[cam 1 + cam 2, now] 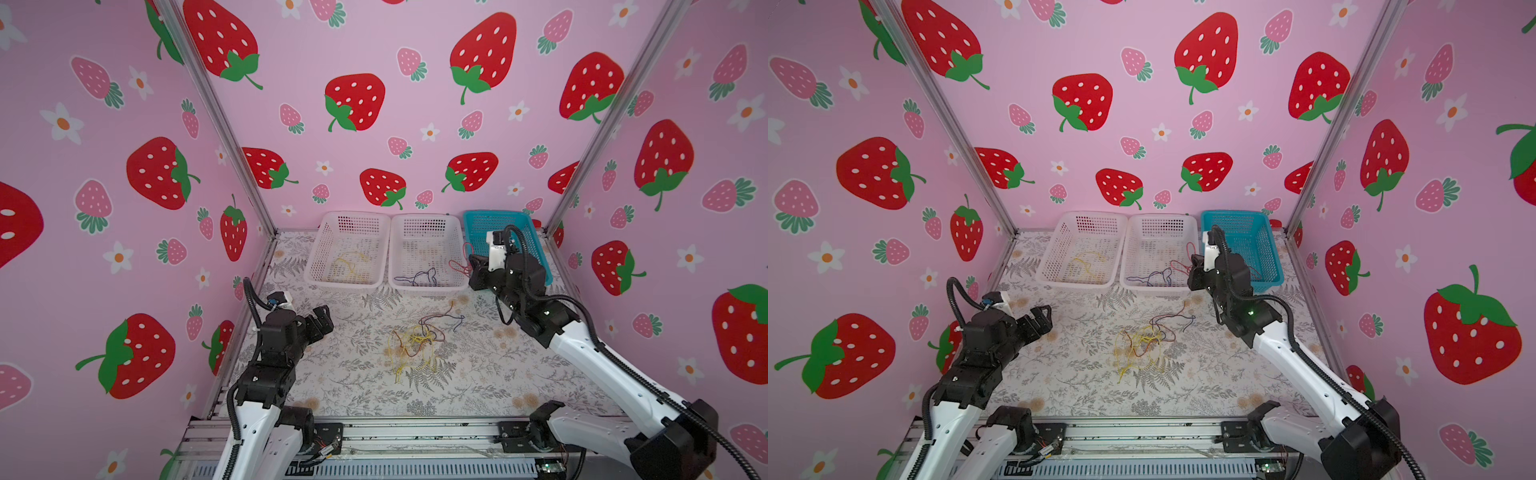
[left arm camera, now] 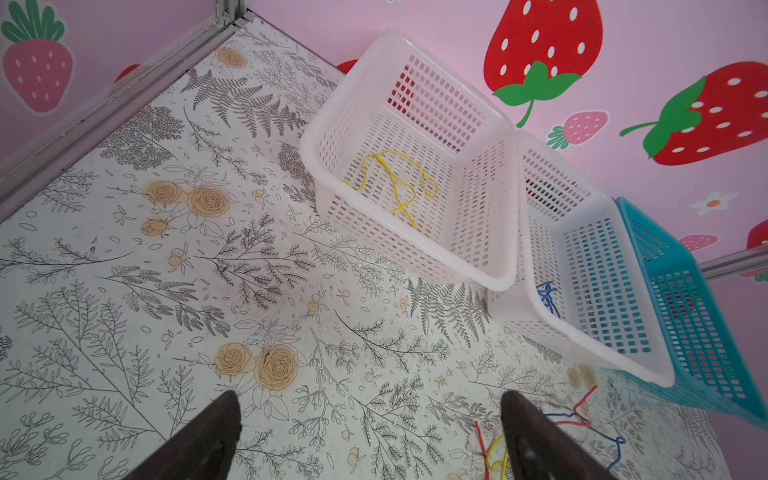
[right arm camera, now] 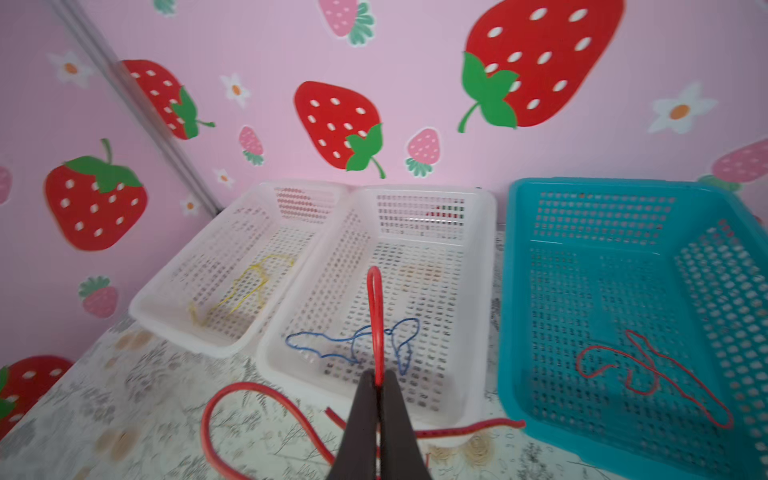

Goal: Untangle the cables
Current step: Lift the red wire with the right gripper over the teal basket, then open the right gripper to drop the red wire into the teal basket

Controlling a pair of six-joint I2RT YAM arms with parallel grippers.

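1. Our right gripper point(image 3: 376, 380) has its dark fingers pressed together, pinching a thin red cable point(image 3: 375, 316) whose loop rises in front of the middle white perforated plastic basket point(image 3: 486, 291).
2. Our left gripper point(image 1: 321, 319) hovers with fingers spread wide and nothing between them, above the floral-printed tabletop point(image 1: 332, 382).
3. The tangle of thin yellow, red and dark cables point(image 1: 415, 340) lies mid-table, between our two arms and apart from both grippers.
4. We see a yellow cable point(image 2: 392, 183) in the left white perforated basket point(image 1: 320, 245), a blue cable point(image 2: 546, 293) in the middle one, and a second red cable point(image 3: 648, 361) in the teal perforated basket point(image 3: 602, 183).
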